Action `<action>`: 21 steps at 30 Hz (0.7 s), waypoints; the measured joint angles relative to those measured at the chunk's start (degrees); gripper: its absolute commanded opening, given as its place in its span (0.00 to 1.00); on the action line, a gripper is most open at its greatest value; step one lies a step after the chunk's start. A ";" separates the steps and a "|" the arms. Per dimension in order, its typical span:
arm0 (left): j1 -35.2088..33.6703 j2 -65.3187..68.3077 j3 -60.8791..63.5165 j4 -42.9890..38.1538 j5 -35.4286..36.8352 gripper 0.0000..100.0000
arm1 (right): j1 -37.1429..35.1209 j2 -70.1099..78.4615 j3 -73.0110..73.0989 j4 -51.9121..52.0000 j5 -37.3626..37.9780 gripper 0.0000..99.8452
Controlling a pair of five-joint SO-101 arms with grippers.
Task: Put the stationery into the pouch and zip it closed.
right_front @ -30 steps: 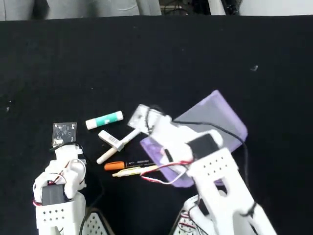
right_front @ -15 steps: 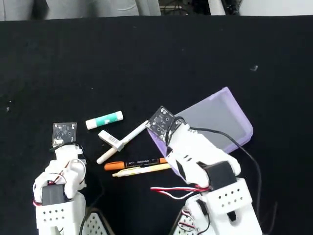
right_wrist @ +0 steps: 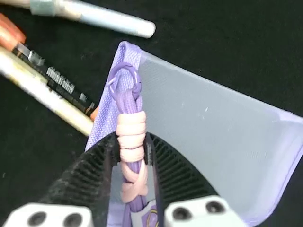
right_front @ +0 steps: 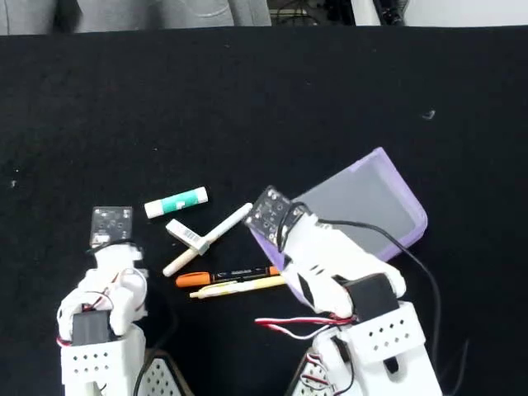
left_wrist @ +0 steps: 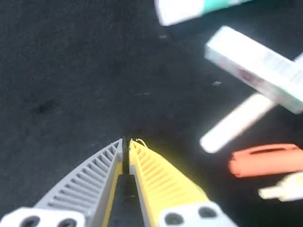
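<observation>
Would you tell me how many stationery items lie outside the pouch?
5: green-and-white glue stick; white box across a white pen; orange marker beside a yellow pen. More may be hidden.

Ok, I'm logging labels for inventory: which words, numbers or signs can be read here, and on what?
None can be read.
On the orange marker: pale print along its dark barrel, too blurred to read.
On the white block: label marks, blurred.
On the glue stick: a teal band, any print too small.
</observation>
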State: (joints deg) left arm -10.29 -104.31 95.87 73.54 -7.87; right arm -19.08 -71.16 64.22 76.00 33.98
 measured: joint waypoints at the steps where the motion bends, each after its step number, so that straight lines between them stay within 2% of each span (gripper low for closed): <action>1: 1.85 0.00 0.00 0.00 0.00 0.03 | 0.00 -0.09 -0.53 0.97 0.79 0.01; 7: 13.71 0.00 0.00 0.00 0.00 0.03 | 0.00 -0.09 -3.96 3.16 2.11 0.01; 12: 16.53 0.00 0.00 -0.35 -0.26 0.03 | 0.00 -0.09 -4.31 4.13 2.11 0.01; 14: 18.90 0.00 0.00 -4.22 -0.97 0.03 | 0.00 -0.09 -4.31 4.13 2.11 0.01; 21: 22.33 0.00 0.00 -18.46 -16.18 0.04 | 0.00 -0.09 -9.49 8.18 2.11 0.01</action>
State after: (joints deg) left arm 12.04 -104.31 95.87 55.08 -24.04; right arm -19.08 -71.25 54.73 84.18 36.09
